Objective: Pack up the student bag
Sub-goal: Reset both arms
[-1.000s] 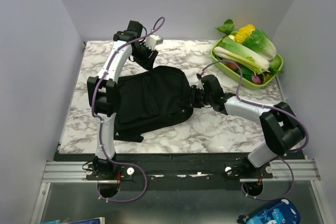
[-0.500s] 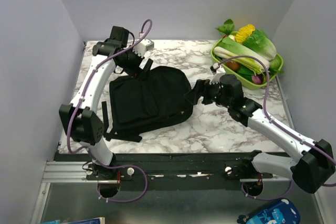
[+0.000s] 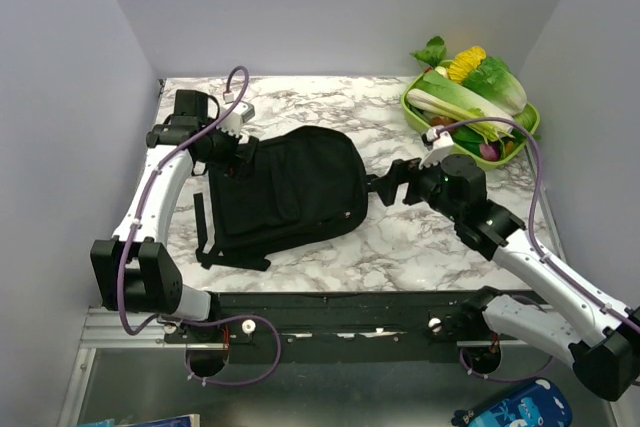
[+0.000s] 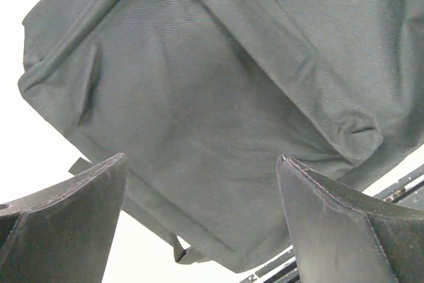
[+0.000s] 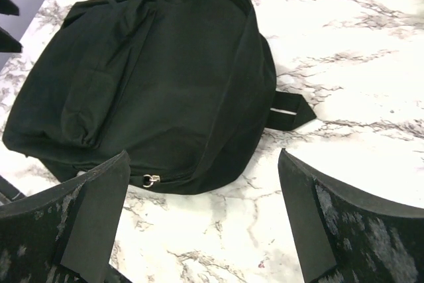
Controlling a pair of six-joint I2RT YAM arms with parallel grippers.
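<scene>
The student bag [image 3: 285, 192], a black fabric backpack, lies flat on the marble table with its straps [image 3: 205, 237] trailing toward the near left. My left gripper [image 3: 235, 152] hovers over its far left corner, open; in the left wrist view the student bag [image 4: 218, 84] fills the space beyond the left gripper [image 4: 203, 157], with nothing between the fingers. My right gripper [image 3: 385, 187] stands open just off the bag's right edge. The right wrist view shows the student bag [image 5: 165, 77], its zipper pull [image 5: 151, 179] and a strap tab [image 5: 291, 111] ahead of the right gripper [image 5: 203, 153].
A green tray [image 3: 412, 105] piled with vegetables [image 3: 470, 87] sits at the far right corner of the table [image 3: 420, 247]. Grey walls close in on the left, back and right. A blue item [image 3: 510, 409] lies below the table's near right edge.
Both grippers have opened. The left arm swung from the bag's far top down to its left corner. The right arm drew back to the right, off the bag's edge.
</scene>
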